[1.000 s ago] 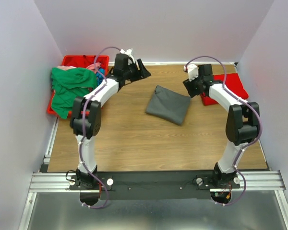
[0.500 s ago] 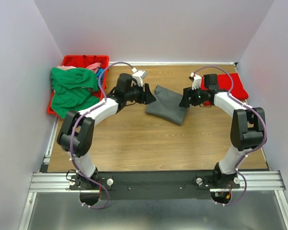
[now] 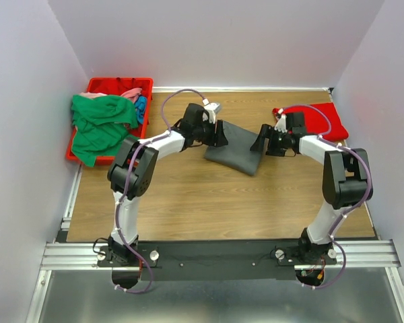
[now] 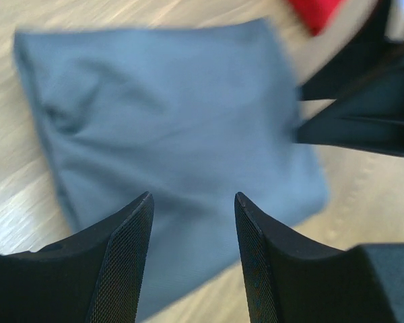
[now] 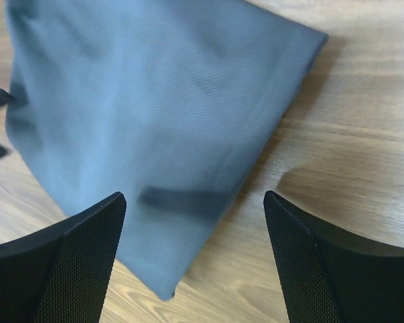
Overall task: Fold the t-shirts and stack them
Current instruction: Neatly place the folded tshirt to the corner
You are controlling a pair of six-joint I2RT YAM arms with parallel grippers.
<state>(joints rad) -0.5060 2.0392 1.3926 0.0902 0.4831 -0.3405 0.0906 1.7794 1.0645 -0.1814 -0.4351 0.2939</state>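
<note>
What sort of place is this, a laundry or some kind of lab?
Probably a lab's robot test cell: left arm and right arm bolted to a metal rail by a wooden table, plain walls boxing it in, a folded dark grey t-shirt and a red bin of clothes.

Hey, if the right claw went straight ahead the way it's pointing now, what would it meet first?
Most likely the folded dark grey t-shirt. It lies directly ahead of the open right claw, though the distance to it is unclear.
</note>
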